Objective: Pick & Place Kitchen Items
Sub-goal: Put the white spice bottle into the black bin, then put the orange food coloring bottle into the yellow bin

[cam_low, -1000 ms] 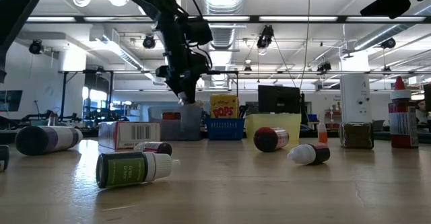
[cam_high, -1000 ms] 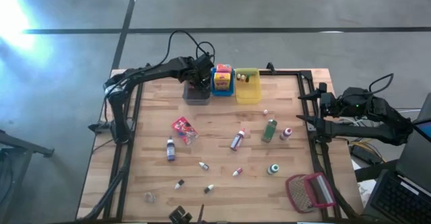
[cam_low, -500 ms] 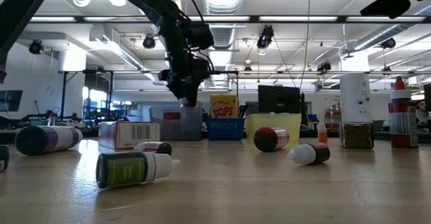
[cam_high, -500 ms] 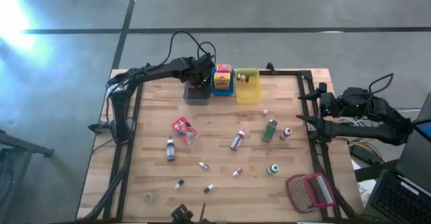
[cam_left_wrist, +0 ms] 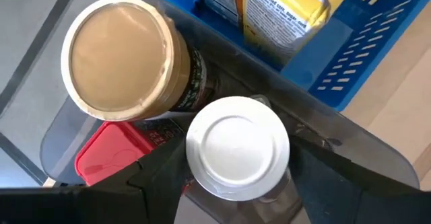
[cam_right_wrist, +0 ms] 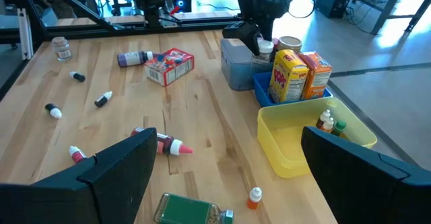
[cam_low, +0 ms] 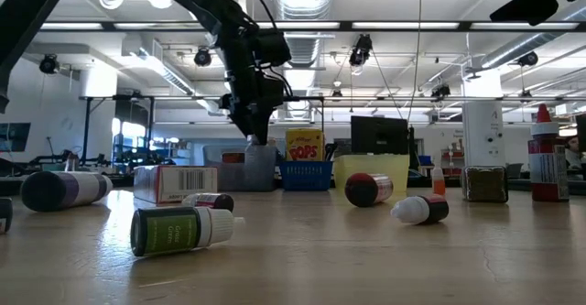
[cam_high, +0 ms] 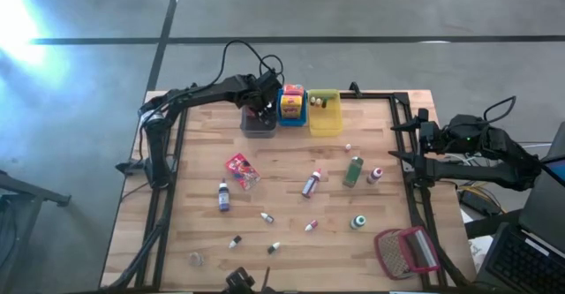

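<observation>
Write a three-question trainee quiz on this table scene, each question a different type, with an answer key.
1. True or false: the left gripper is over the yellow bin.
2. Multiple choice: what stands in the blue bin? A) cereal-type boxes B) a red packet C) a green bottle
3. Fill in: the jar between the left gripper's fingers has a ____ lid.

Key
1. False. It is over the grey bin, with its fingers either side of a white-lidded jar standing beside a tan-lidded jar.
2. A. The boxes stand upright there; the red packet and green bottle lie on the table.
3. White.
</observation>
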`<state>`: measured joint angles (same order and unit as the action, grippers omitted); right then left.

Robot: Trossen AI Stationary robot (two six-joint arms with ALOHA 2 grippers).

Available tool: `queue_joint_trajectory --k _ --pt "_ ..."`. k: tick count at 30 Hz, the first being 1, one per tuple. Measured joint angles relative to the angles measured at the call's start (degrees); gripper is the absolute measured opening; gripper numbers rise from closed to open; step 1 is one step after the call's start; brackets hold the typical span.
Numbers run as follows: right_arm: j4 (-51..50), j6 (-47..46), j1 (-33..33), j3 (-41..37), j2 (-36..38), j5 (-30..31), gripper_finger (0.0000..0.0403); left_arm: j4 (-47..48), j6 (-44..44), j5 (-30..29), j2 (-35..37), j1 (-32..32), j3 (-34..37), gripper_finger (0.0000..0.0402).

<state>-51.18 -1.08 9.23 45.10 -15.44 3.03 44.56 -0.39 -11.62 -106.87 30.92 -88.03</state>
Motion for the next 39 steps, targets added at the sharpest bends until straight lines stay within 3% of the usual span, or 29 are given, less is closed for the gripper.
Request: queue_joint_trajectory --k 8,14,22,29,39 --pt "0.01 0.02 0.0 0.0 0.0 0.01 0.0364 0.06 -1.59 -0.03 0.0 0.11 -0.33 0.0253" --pt "0.01 0.0 0.02 0.0 -0.02 0.0 0.0364 0.5 -1.84 -0.02 0.02 0.1 -0.33 0.0284" --pt "0.01 0.0 0.02 0.0 -0.01 0.01 0.0364 4.13 3.55 -0.02 1.21 0.04 -0.69 0.03" --pt "0.0 0.0 0.02 0.0 0.0 0.0 0.0364 8.31 3.33 -0.01 4.7 -0.19 -3.27 0.0302" --pt "0.02 0.0 0.02 0.0 0.0 0.0 0.0364 6.5 0.72 0.17 13.12 -3.81 -2.74 0.0301"
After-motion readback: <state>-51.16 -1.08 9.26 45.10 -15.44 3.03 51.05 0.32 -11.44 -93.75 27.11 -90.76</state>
